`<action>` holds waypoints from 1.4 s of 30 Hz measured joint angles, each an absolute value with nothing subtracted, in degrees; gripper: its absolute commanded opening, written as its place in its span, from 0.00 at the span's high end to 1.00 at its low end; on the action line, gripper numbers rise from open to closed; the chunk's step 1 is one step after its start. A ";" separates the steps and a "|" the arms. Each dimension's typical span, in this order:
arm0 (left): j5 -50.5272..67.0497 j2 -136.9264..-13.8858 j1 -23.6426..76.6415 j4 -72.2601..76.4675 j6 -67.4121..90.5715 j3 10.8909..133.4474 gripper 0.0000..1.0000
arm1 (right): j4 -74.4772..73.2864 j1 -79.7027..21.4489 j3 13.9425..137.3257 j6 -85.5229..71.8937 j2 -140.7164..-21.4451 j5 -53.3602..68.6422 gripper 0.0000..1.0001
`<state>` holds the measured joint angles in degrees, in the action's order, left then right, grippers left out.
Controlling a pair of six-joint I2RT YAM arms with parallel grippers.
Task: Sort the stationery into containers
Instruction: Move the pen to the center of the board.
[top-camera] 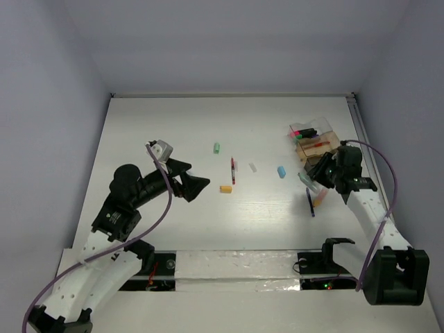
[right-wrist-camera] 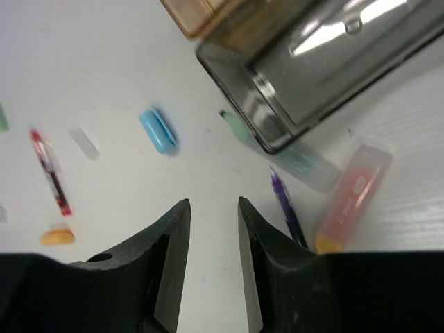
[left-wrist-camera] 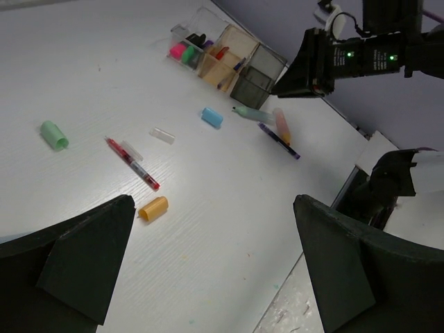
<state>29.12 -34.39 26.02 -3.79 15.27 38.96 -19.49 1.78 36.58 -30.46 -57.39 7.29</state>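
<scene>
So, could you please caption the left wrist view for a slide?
Open left gripper facing red pen and orange eraser; compartmented box beyond.

Glossy clear plastic box (right-wrist-camera: 333,62) on matt white woodgrain table (left-wrist-camera: 229,208)

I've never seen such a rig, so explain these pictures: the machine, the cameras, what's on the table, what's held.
Two robot arms sit at the near edge of a table. One picture looks down from above; the other two come from a camera on each wrist. The left gripper is wide open, the right gripper narrowly open; neither holds anything. Lying loose: a red pen, a purple pen, a green eraser, an orange eraser and a blue eraser. A clear compartment box at the right holds highlighters.
</scene>
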 measured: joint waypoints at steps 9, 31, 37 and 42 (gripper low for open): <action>25.93 -27.57 29.74 -4.62 13.98 40.49 0.01 | -36.03 0.93 44.05 -23.86 -66.59 7.29 0.54; 21.82 -23.55 35.46 -6.76 12.43 40.91 0.01 | -38.81 -2.22 46.59 -23.83 -82.06 2.11 0.41; 21.76 -23.44 35.64 -6.81 12.40 40.91 0.01 | -36.86 -4.12 46.59 -25.04 -83.59 1.13 0.51; 21.78 -23.44 35.64 -6.90 12.25 40.91 0.01 | -35.46 -9.13 46.57 -26.74 -84.23 -1.56 0.58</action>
